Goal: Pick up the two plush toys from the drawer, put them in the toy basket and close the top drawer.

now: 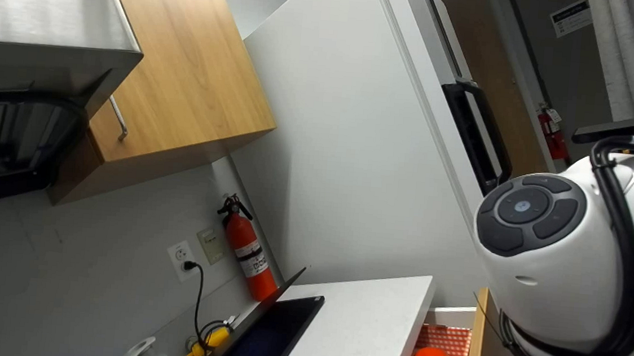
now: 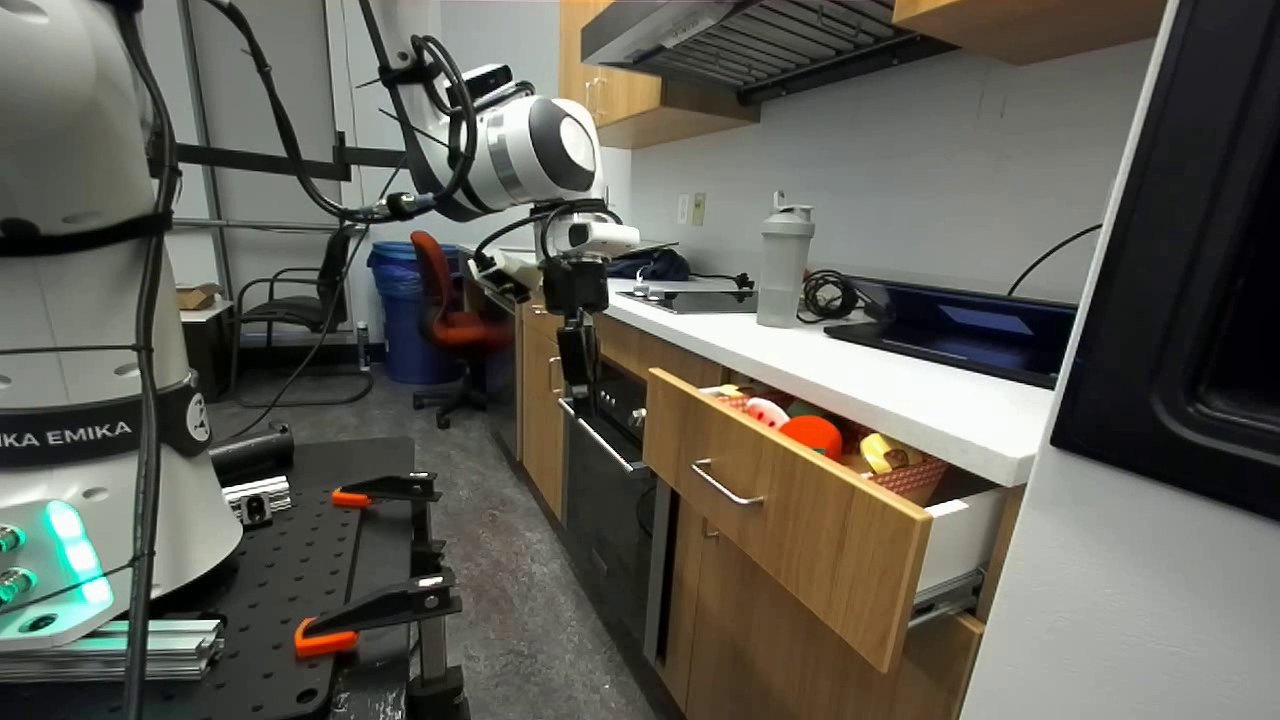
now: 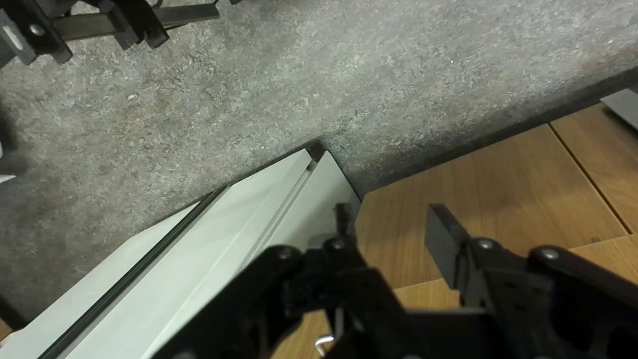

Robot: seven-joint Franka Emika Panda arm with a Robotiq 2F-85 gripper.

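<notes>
- Apparently the work stands between steps: the top drawer (image 2: 820, 530) is open, so closing is not yet done.
- Inside it lie the red-orange plush toy (image 2: 812, 434) and, just beyond, a partly hidden green toy (image 2: 805, 408), in or against the red-checked toy basket (image 2: 915, 478); which, and whether this is the wanted pair, I cannot tell.
- If toys need placing, the next move likely calls for swinging over the drawer and descending onto one; otherwise, pushing that drawer home.
- The claw (image 3: 390, 219) hangs outside the drawer, jaws well parted, holding nothing and touching nothing visible.
</notes>
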